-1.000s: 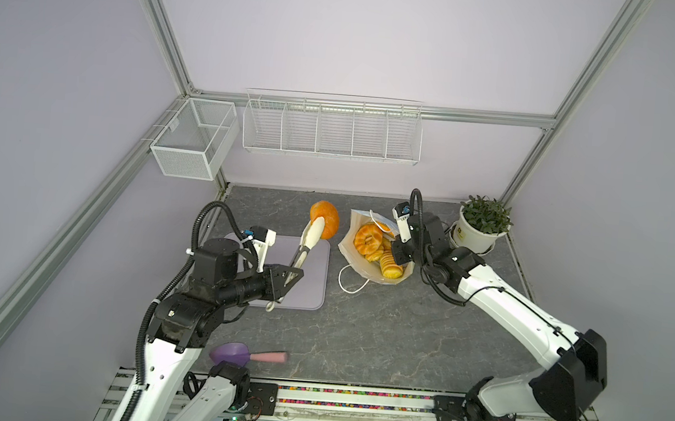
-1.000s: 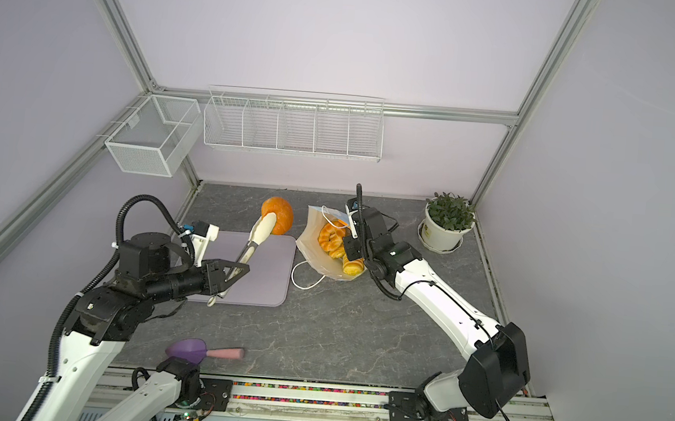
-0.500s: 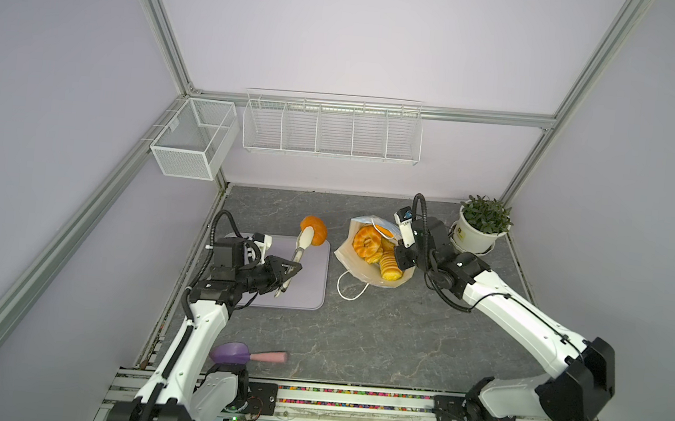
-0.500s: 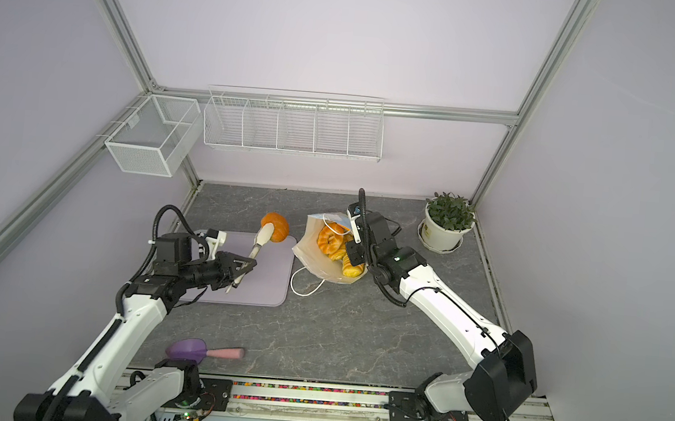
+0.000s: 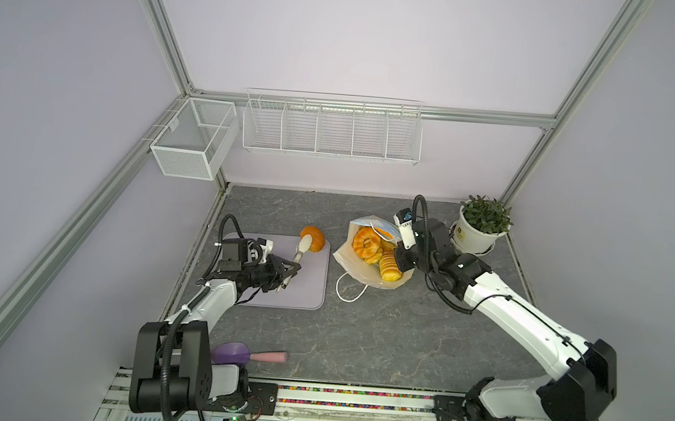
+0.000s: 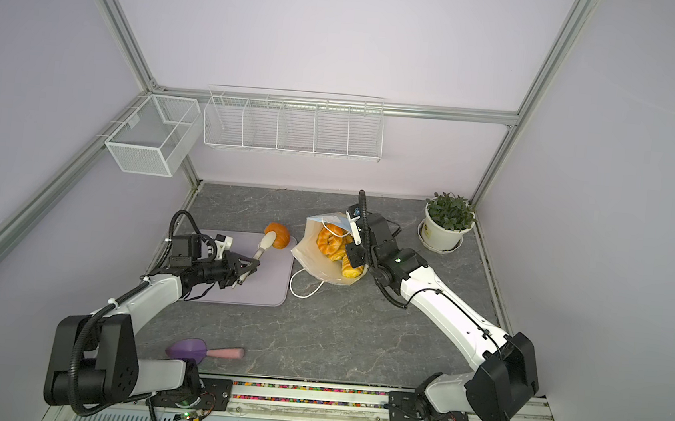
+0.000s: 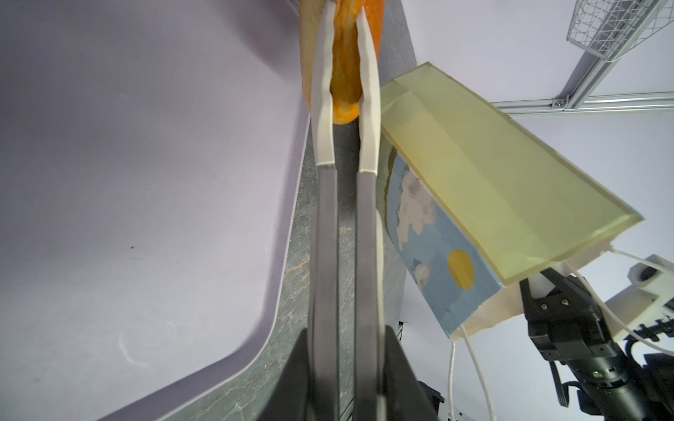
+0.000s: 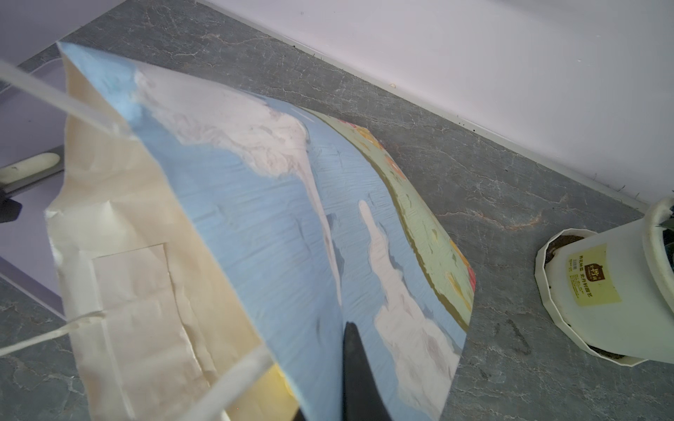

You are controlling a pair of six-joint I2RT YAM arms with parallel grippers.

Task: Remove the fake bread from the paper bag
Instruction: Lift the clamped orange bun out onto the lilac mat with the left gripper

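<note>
the left arm has dropped from high above the scene to low over the tabletop (image 5: 379, 332), and the round bun (image 5: 313, 238) it carries has come down with it, from well clear of the surface to the far corner of the lilac mat (image 5: 303, 292). the left hand (image 5: 287, 268) is pressed together on a pair of tongs (image 5: 301, 251), and the tongs' pale tips, out in front of that hand, pinch the bun between them. whether the bun already rests on the mat or hangs just above it cannot be told. so one piece of fake bread is out of the bag and close to being set down, which likely leaves only opening the tongs for this piece. the right hand (image 5: 400, 260) has shifted only a little. it stays closed on the rim of the paper bag (image 5: 357, 269), holding the mouth open and tilted towards the left hand. just in front of the right hand, inside the bag, a braided ring (image 5: 366, 243) and a ridged loaf (image 5: 389, 269) remain, so most of the job is judged still to do. the bag lies well apart from the left hand, across the mat's edge.
</note>
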